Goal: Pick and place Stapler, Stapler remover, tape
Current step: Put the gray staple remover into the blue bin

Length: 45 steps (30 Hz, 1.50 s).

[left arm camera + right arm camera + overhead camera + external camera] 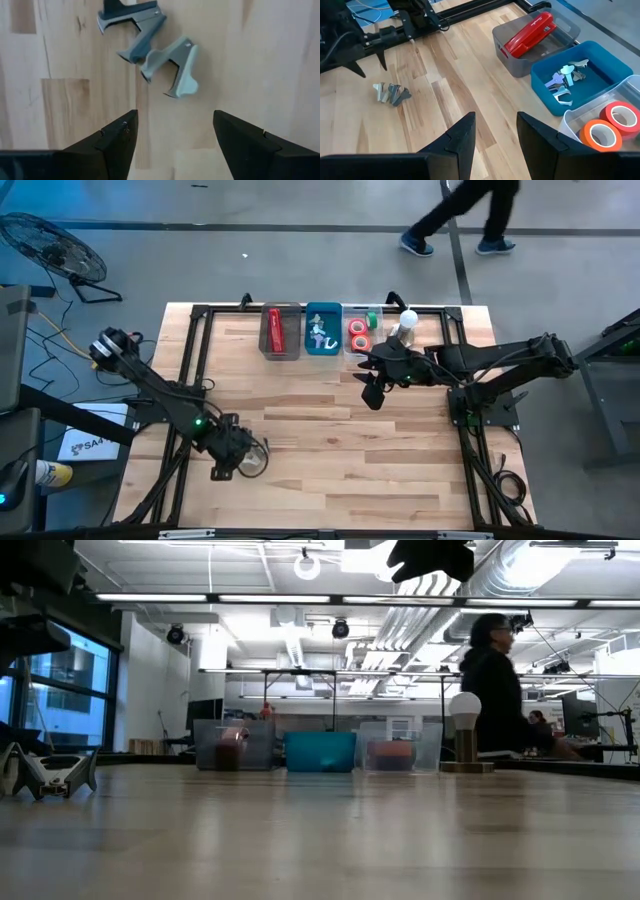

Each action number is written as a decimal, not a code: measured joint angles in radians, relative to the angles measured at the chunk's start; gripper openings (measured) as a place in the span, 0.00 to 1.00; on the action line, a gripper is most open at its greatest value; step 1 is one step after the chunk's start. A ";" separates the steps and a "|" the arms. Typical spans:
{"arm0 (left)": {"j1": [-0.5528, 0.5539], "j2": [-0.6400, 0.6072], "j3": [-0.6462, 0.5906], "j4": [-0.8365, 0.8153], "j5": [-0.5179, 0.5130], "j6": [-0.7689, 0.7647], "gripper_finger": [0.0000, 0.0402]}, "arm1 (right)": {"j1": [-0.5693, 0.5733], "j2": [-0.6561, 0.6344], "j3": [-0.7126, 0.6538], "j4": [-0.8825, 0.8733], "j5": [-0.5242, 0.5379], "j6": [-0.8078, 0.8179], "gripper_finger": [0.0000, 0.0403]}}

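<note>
Stapler removers below left gripper — in wrist and low views.

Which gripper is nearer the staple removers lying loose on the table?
Left. The left gripper hangs open just above the staple removers; the right gripper is open too, far across the table beside the bins.

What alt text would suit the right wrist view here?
Three bins stand in a row on the wooden table: a grey bin holding the red stapler, a blue bin of staple removers, and a clear bin with tape. The right hand hovers open.
</note>
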 joint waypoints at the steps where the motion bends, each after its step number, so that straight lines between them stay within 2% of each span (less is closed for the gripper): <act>1: -0.004 0.006 -0.003 0.003 -0.012 0.006 0.61 | 0.000 0.000 0.000 0.000 0.000 0.000 0.33; 8: -0.006 0.099 -0.005 0.105 0.010 0.098 0.52 | 0.000 0.000 0.000 0.002 0.000 0.000 0.33; 15: -0.006 0.176 -0.005 0.146 0.042 0.126 0.50 | 0.000 0.000 0.000 0.003 0.000 0.002 0.33; 23: -0.005 0.184 -0.005 0.149 -0.007 0.149 0.50 | 0.000 0.000 0.000 0.003 0.000 0.004 0.33; 34: -0.005 0.184 -0.003 0.220 0.015 0.156 0.50 | 0.000 0.000 0.000 0.003 0.000 0.012 0.33; 39: -0.005 0.184 -0.003 0.207 0.018 0.072 0.50 | 0.000 0.000 0.000 0.003 0.000 0.026 0.33; 45: -0.005 0.184 0.014 0.199 0.003 0.044 0.50 | 0.000 0.000 0.000 0.003 0.000 0.027 0.33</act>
